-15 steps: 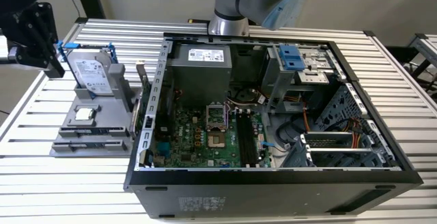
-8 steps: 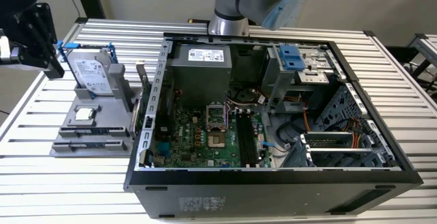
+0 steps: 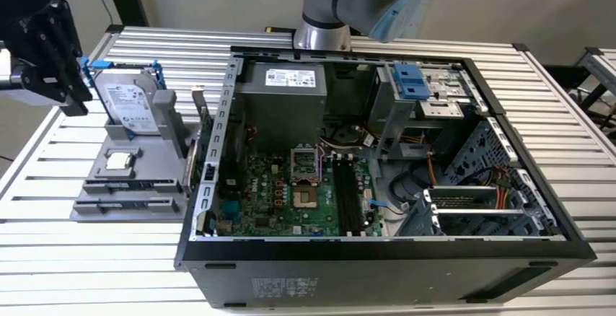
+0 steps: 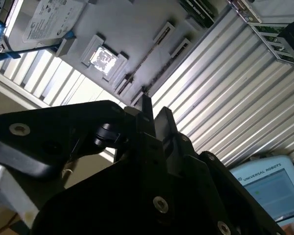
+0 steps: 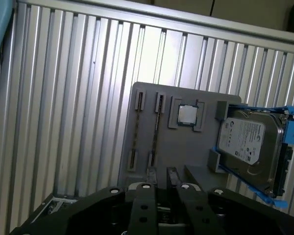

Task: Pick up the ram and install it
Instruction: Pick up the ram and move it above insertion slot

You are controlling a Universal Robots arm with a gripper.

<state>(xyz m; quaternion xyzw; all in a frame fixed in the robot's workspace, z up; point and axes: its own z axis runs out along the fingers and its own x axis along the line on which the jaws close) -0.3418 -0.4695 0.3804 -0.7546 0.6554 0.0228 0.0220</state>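
In the first wrist view the black two-fingered gripper [image 5: 162,171] looks down on the grey plastic parts tray [image 5: 186,142], its fingers [image 5: 152,172] slightly parted and grasping nothing, seemingly lining up. In the exterior view the ram [image 3: 130,185], a thin dark stick, appears to sit on edge in the tray's slot, six o'clock of the silver hard drive [image 3: 130,103], its top edge offered for gripping. At three o'clock, the open black computer case [image 3: 385,273] shows black memory slots [image 3: 347,193], apparently vacant.

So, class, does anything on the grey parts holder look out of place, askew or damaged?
Nothing stands out: the hard drive rests in its cradle, the CPU chip sits square in its recess, and the grey holder lies flat on the slatted table.
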